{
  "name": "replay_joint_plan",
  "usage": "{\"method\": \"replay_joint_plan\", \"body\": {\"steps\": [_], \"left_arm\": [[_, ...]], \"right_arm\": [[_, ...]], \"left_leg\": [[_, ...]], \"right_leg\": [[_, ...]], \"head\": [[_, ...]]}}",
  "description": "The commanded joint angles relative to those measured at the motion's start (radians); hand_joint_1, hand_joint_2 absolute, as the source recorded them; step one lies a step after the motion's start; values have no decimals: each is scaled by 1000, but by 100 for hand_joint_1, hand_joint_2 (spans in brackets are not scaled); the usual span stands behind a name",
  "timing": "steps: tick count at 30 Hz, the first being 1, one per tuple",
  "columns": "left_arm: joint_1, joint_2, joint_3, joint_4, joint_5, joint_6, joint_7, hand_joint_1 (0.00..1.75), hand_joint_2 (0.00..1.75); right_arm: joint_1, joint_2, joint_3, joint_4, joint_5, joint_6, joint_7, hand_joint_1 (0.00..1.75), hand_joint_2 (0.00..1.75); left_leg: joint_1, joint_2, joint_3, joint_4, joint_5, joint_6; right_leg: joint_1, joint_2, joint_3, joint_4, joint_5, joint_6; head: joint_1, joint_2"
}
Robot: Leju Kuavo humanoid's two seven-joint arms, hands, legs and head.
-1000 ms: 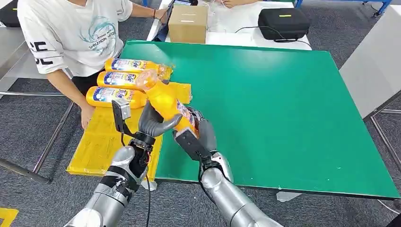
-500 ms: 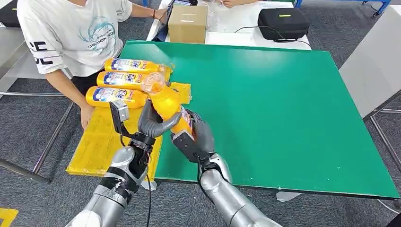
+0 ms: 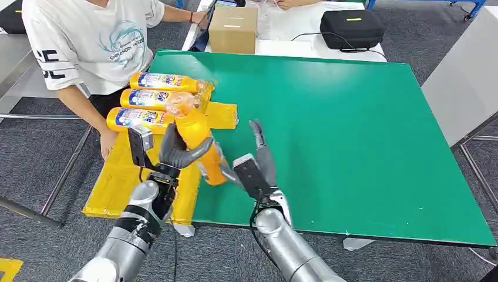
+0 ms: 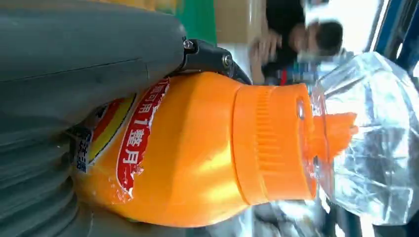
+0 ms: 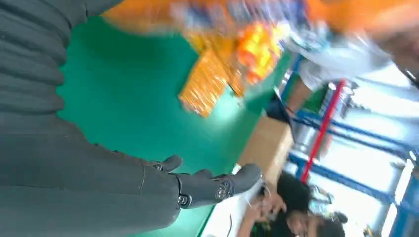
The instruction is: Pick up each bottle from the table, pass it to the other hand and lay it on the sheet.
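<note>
Right hand (image 3: 256, 161) released — bottle (image 3: 197, 138) in left hand (image 3: 176, 154)

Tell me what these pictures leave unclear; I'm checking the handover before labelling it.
- Left robot hand, head view: its fingers behind the orange plastic detergent bottle are hidden by the bottle.
- Left wrist view: the bottle's base is hidden by the hand's grey cover, its label partly so.
- Right wrist view: motion blur smears the bottles and yellow sheet.
- Right robot hand, head view: its palm faces away.
- Lying bottles' label text: too small.
</note>
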Motion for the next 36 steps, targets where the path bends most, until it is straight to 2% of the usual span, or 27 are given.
{"method": "replay_joint_plan", "body": {"steps": [1,3,4,7,12,13,17,23,30,31,32,36], "left_arm": [[-139,150,30,207,-329,221,-84,175,175],[-153,160,64,238,-373,214,-99,175,175],[-160,175,41,257,-477,321,-85,175,175],[-184,215,8,321,-595,381,-75,175,175],[-214,290,-57,425,-748,369,-101,175,175],[-232,312,-98,468,-803,324,-75,175,175],[-253,352,-183,531,-918,302,-31,175,175],[-270,365,-285,583,-1058,312,64,175,175],[-249,336,-313,596,-1095,326,93,175,175],[-237,322,-306,595,-1088,337,90,5,175],[-228,312,-294,593,-1078,357,85,0,175],[-216,280,-260,590,-1069,447,107,0,175]], "right_arm": [[48,-68,-78,-220,-67,26,-11,0,175],[50,-72,-86,-223,-70,31,-12,0,175],[54,-70,-94,-228,-80,38,-12,0,175],[62,-79,-101,-243,-87,42,-17,0,175],[68,-92,-101,-259,-99,66,-23,0,175],[70,-95,-102,-262,-104,74,-25,0,175],[75,-99,-105,-256,-105,81,-28,0,175],[55,-88,-101,-225,-109,95,-37,0,175],[33,-79,-91,-193,-113,112,-37,0,175],[31,-76,-91,-188,-115,114,-37,0,175],[29,-75,-91,-182,-116,117,-37,0,175],[24,-70,-91,-166,-120,117,-41,0,175]], "left_leg": [[1,-1,1,0,0,-1],[1,0,1,0,0,-1],[1,0,1,0,0,-1],[1,0,1,0,0,-1],[1,0,2,0,0,-1],[1,0,1,0,0,-1],[2,0,3,0,-1,-2],[2,1,2,0,-1,-1],[2,0,3,0,-1,-1],[1,0,2,0,0,-1],[2,1,3,0,-1,-1],[1,0,4,-1,0,-1]], "right_leg": [[1,-1,1,0,0,-1],[1,0,1,0,0,-1],[1,0,1,0,0,-1],[1,-1,2,0,0,-1],[1,0,2,0,0,-1],[1,0,1,0,0,-1],[2,0,3,0,-1,-2],[1,1,2,0,0,-2],[1,0,3,0,-1,-2],[1,0,2,0,-1,-1],[1,1,4,0,-1,-2],[1,0,5,0,-1,-2]], "head": [[0,0],[0,0],[0,0],[1,0],[0,0],[0,0],[1,0],[1,0],[0,0],[0,0],[0,0],[0,0]]}}
